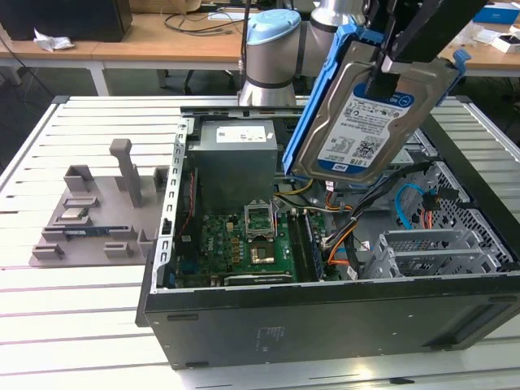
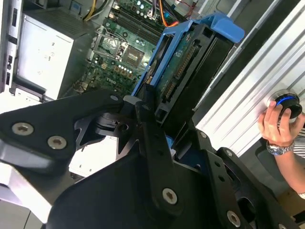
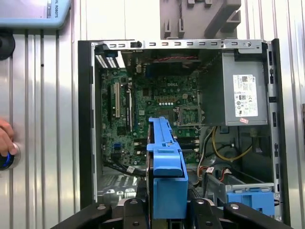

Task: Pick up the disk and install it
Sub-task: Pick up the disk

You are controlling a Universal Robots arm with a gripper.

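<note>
Transport step; my gripper (image 1: 383,81) is clamped on the disk (image 1: 357,130), held tilted at upper right of the exterior view, above the open computer case (image 1: 325,321); not yet seated; installing, I judge, calls for aligning its rails with the drive cage (image 1: 443,244).

Silver on the disk (image 1: 426,85), with a white-and-blue label (image 1: 361,122) and blue rails (image 1: 313,97) round its edges; black on the gripper (image 1: 380,81). Black too on the computer case (image 1: 325,333), green on the circuit board (image 1: 244,240) inside, dull grey on the power box (image 1: 236,171) with a white sticker (image 1: 244,132). Bright blue on one cable (image 1: 398,207), orange on the wires (image 1: 340,237). Pale silver-white in long parallel stripes across the slatted table (image 1: 73,325); flat grey on the holder (image 1: 89,219); shiny silver on the arm (image 1: 268,77), light blue on its cap (image 1: 272,28); blue again on the latch (image 3: 250,200)
</note>
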